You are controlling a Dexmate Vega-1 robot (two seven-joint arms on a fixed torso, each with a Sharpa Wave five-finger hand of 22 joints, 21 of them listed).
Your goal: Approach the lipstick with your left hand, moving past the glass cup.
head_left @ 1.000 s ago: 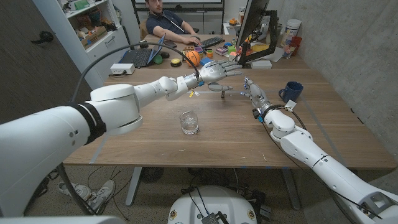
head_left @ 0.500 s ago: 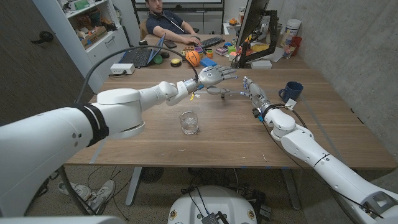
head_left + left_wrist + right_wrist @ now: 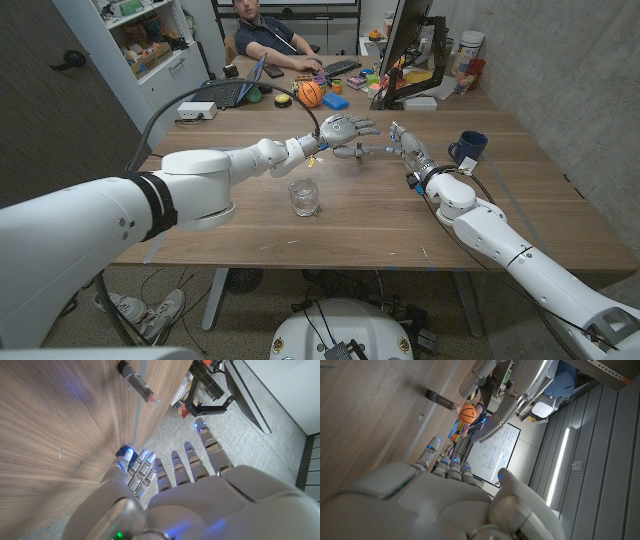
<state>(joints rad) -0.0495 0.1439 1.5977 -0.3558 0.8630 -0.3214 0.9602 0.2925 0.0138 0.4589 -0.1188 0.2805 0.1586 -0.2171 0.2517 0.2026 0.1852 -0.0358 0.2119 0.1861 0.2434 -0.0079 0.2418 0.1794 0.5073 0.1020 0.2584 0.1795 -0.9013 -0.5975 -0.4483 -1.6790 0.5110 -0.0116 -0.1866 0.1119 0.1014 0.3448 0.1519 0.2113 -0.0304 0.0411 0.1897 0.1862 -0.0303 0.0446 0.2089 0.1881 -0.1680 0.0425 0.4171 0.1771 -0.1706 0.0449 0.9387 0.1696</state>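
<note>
The left robot hand (image 3: 344, 130) was seen empty, fingers spread, above the lipstick (image 3: 138, 384): judged light, rigid, smooth, roll-prone, best pinched mid-barrel.

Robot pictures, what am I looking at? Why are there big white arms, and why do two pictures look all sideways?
This is a robot standing at a wooden table. It has two white arms, and each ends in a hand with fingers, a bit like yours.

The wide picture comes from a camera on the robot's head, looking down. The other two come from small cameras on its wrists, so they look turned around.

The left hand hangs open above the table and holds nothing. The right hand is open and empty too.

On the table you can see a glass cup, a blue mug and a small lipstick, which stands upright ahead of the left hand's fingers. A person sits at a desk behind.
</note>
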